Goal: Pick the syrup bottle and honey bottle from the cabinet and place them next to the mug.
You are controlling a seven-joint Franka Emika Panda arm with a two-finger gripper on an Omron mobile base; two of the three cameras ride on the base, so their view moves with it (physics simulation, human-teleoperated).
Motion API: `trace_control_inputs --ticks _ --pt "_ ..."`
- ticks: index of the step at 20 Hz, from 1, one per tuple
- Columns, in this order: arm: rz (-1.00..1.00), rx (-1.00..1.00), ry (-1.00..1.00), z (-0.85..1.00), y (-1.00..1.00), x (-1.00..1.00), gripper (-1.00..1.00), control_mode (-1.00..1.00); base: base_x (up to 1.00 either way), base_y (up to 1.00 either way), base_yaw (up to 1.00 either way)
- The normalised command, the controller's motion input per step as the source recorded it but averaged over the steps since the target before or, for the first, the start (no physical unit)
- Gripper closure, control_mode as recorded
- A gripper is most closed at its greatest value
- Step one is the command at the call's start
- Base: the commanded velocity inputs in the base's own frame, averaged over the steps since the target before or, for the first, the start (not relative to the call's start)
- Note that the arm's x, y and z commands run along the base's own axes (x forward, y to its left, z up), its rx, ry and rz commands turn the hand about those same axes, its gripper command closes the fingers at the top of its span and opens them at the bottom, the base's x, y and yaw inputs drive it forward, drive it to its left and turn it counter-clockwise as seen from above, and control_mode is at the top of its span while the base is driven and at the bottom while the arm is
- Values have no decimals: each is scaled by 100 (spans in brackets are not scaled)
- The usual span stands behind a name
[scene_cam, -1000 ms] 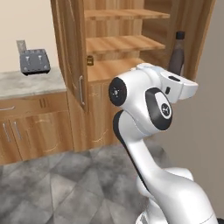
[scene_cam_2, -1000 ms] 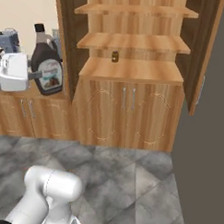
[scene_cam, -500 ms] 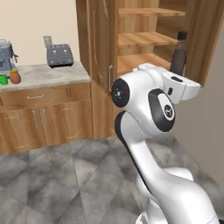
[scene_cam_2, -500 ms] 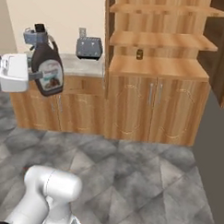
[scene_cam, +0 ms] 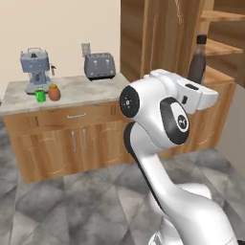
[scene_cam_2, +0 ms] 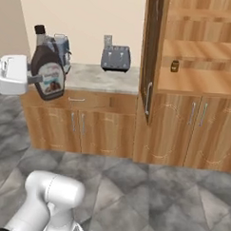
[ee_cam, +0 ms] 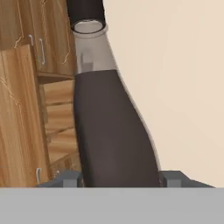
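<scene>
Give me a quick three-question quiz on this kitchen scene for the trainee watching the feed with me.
1. True or false: the gripper is shut on the syrup bottle.
2. What stands beside the green mug on the counter? A) toaster B) honey bottle C) bowl
3. Fill in: the cabinet door stands ____.

Key:
1. True; the fingers sit on either side of the bottle's body in the hand view.
2. B; the honey bottle is right next to the mug, in front of the coffee machine.
3. Open.
</scene>
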Motion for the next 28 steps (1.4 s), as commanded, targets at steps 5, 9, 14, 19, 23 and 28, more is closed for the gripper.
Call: trace_control_inputs --ticks 5,9,14,19,23,28 --pt "0 0 0 0 0 0 100 100 100 68 0" --pt "0 0 0 0 0 0 100 100 100 81 -3" --pt "0 0 0 0 0 0 100 100 100 75 0" --pt "0 0 0 0 0 0 100 100 100 47 0" --pt "0 0 0 0 0 0 100 100 100 37 0" --pt "0 0 0 0 0 0 100 100 86 48 0"
